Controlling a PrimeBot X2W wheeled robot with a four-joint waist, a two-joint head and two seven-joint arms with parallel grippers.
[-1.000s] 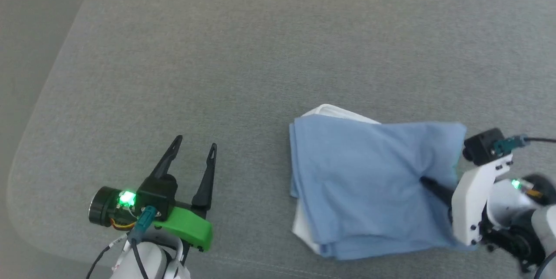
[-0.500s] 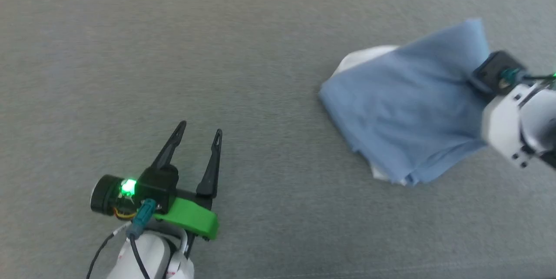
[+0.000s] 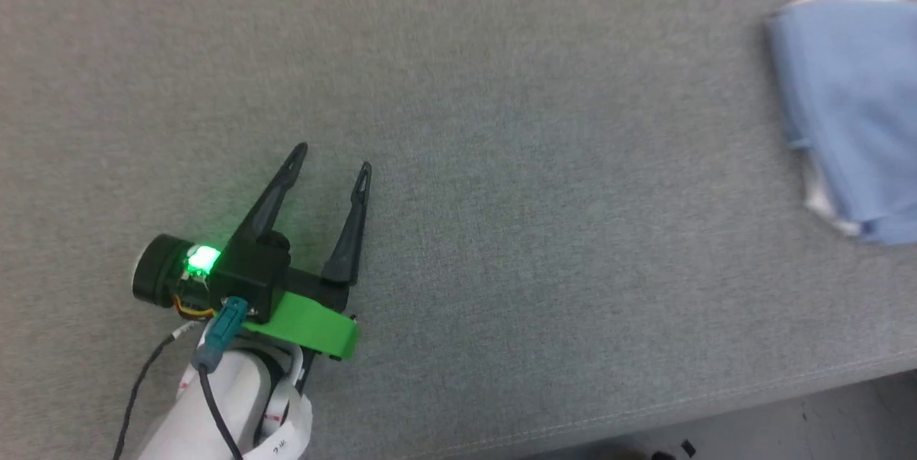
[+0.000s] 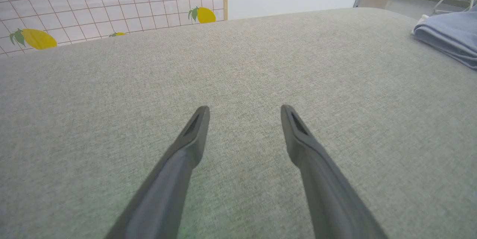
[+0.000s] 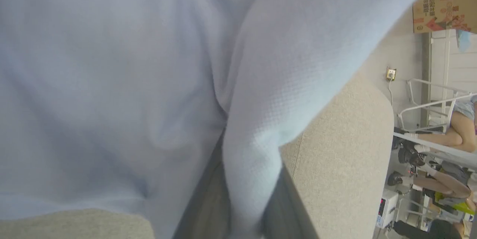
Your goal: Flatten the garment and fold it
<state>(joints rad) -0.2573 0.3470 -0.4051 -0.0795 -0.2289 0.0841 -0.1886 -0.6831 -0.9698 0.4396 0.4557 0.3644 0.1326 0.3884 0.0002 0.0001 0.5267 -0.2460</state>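
Head view places the left claw (image 3: 333, 157), black with a green bracket and a lit green lamp, low on the left, hovering over the grey, woven-cloth-covered tabletop (image 3: 501, 87). Its jaws stand wide apart with nothing between them, and the left wrist view confirms only bare grey cloth under and ahead of its tips.

Well off to the right of that claw, and somewhat beyond it, lies the garment (image 3: 845, 102): a light blue piece of soft fabric gathered into a compact, layered bundle, with white showing at its far corner and near edge. The frame's right edge cuts it off. From the left wrist it appears as a low stack of layers resting on the tabletop at the far right.

Farthest right, the right claw (image 5: 248, 164) is clamped on the garment: in the right wrist view a fold of blue fabric runs down between its two dark jaws, and more fabric drapes close over the lens, with the tabletop's rounded edge beyond. I cannot tell how much of the bundle is lifted off the surface.

Folding looks largely done, so the step in hand is most likely shifting or setting down the folded bundle with the right claw alone. The next move probably calls for letting the held fold settle flat onto the layers beneath it. The right claw would then part and draw straight back along the fold, so the soft top layer is not dragged open. The left claw is too far away to pin the stack unless it first crosses to the right.
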